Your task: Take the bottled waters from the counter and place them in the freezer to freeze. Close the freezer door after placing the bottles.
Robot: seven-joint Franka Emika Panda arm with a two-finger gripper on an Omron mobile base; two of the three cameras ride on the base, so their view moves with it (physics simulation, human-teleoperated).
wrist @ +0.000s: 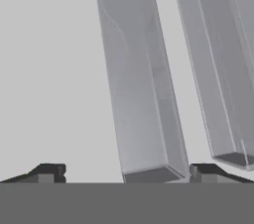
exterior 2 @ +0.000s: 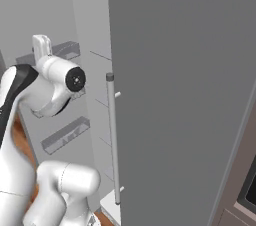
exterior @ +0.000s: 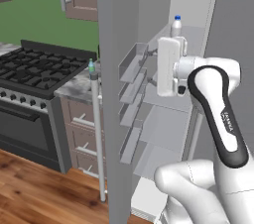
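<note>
The freezer door (exterior: 116, 109) stands wide open, edge-on, with its inner shelf bins (exterior: 133, 64) facing the pale grey freezer (exterior: 163, 124). A white bottled water with a blue cap (exterior: 176, 26) stands upright on an upper freezer shelf, behind my hand. On the counter (exterior: 74, 88), past the door's silver handle (exterior: 97, 134), stands the teal bottled water with a green cap (exterior: 91, 67). My gripper (exterior: 154, 64) is inside the freezer opening and points at the door bins. In the hand view its fingertips (wrist: 49, 172) are wide apart and open around nothing, close to a clear bin (wrist: 144, 94).
A black gas stove (exterior: 39, 67) adjoins the counter on the left, above brown drawers (exterior: 82, 119). The plain grey right-hand door (exterior 2: 185, 95) with its bar handle (exterior 2: 113, 140) is shut. Door bins (exterior 2: 65, 135) sit beside my arm. Wooden floor lies below.
</note>
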